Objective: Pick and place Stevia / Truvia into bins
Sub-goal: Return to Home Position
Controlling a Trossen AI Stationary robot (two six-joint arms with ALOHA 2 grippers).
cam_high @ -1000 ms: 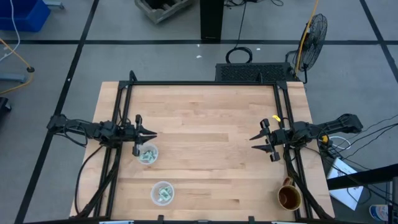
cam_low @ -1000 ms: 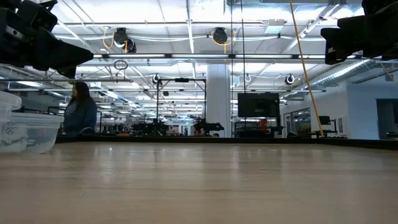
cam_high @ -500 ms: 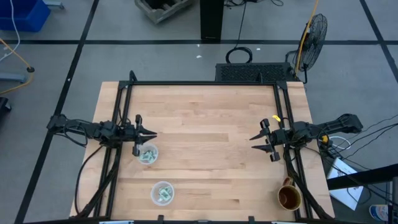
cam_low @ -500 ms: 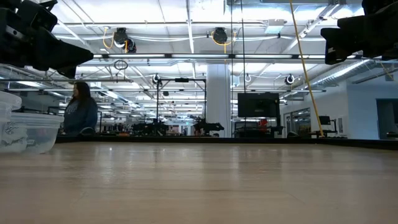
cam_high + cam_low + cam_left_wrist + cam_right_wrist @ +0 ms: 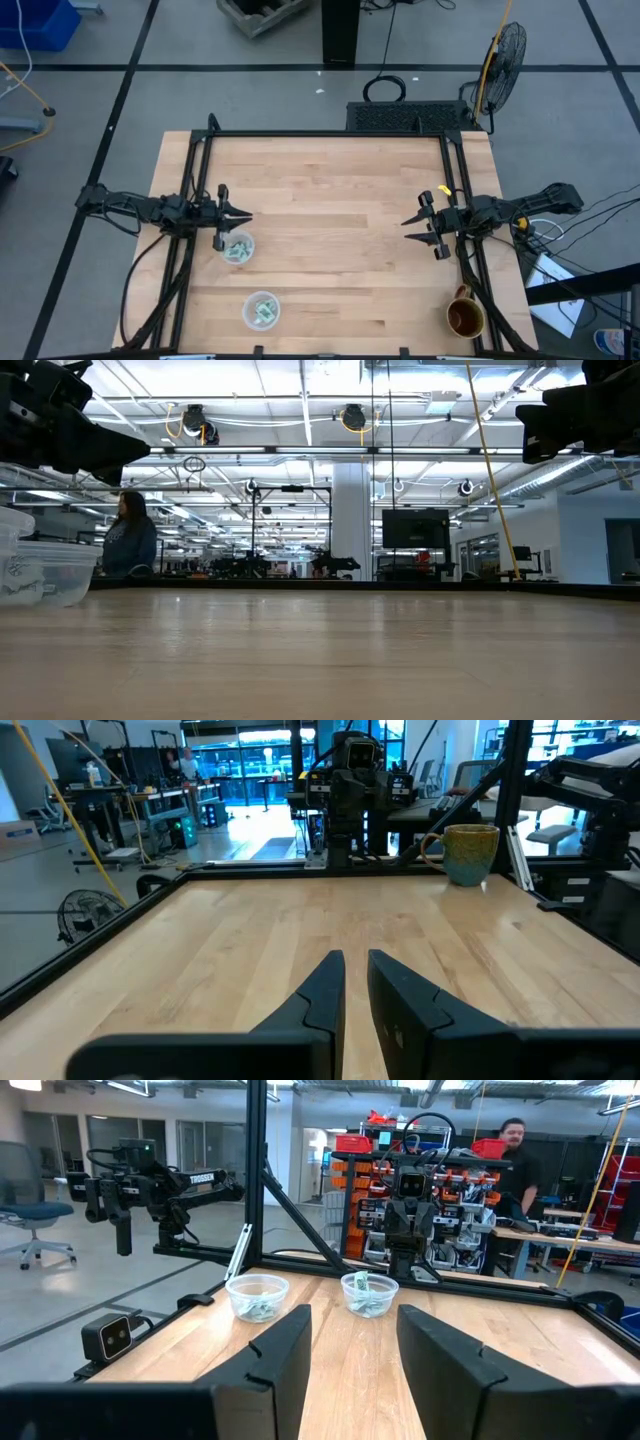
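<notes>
Just beside the left pincer, one cup holds sachets.

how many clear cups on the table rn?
2. One cup sits right beside the left gripper; the second cup stands apart, nearer the table's front edge. Both hold sachets; none looks hidden.

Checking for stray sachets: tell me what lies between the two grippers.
Only bare tabletop between the left gripper and the right gripper, shown in the high view.
</notes>
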